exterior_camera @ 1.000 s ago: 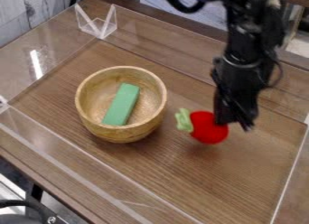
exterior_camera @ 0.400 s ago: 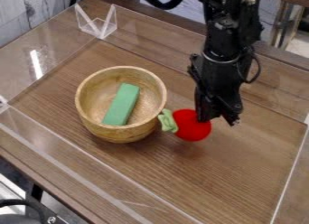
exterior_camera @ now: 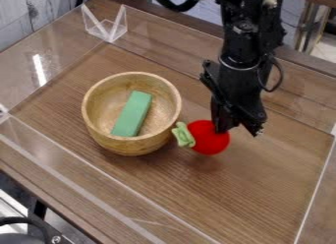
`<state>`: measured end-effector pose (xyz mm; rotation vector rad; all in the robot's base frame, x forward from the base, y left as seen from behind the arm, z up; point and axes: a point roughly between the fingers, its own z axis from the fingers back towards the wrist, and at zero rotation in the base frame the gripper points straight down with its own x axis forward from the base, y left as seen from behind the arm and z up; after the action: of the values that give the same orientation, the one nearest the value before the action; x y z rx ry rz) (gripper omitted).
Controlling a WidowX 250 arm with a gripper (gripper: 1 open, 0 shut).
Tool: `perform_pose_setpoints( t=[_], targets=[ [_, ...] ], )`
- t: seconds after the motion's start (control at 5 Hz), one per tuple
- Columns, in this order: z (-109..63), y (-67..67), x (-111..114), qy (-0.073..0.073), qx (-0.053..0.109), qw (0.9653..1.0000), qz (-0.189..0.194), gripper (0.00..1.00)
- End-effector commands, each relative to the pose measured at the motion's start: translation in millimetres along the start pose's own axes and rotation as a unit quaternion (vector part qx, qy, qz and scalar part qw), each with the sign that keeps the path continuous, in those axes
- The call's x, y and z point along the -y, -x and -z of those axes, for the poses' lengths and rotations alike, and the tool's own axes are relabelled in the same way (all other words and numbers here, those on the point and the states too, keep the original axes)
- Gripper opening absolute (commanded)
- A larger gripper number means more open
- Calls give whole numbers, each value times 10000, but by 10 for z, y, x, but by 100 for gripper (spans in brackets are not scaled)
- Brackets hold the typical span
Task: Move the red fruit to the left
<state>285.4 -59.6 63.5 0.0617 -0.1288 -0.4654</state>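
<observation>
A brown wood-grain table [exterior_camera: 118,204] fills the view, fenced by low clear plastic walls [exterior_camera: 33,150] along its edges, with a folded clear stand [exterior_camera: 104,24] at about eleven o'clock near the far wall. A corner of another piece of furniture shows at one o'clock beyond the barrier.

Left of centre, at about nine o'clock from the middle of the table, sits a round wooden bowl [exterior_camera: 96,130]. A flat green block [exterior_camera: 132,112] lies inside it, tilted against the bowl's inner wall.

The red fruit [exterior_camera: 210,140] rests on the table just beside the bowl, at about four o'clock from it, its light green leafy stem [exterior_camera: 183,136] pointing toward the bowl's rim and touching or nearly touching it.

The black robot arm [exterior_camera: 250,36] comes down from twelve o'clock, pointing straight down. Its gripper [exterior_camera: 226,127] sits right on top of the fruit, at the fruit's one o'clock side, with the jaws drawn narrow. Whether they actually pinch the fruit or only press against it cannot be told from this angle.
</observation>
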Motion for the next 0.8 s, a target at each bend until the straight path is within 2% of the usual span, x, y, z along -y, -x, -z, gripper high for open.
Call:
perform_pose_setpoints(
  t=[0.0, 0.6],
  targets=[
    [-73, -103, 21, -69, 215, 9997, 69, 0],
    [-123, -165, 12, -50, 215, 9979, 604, 0]
  ],
)
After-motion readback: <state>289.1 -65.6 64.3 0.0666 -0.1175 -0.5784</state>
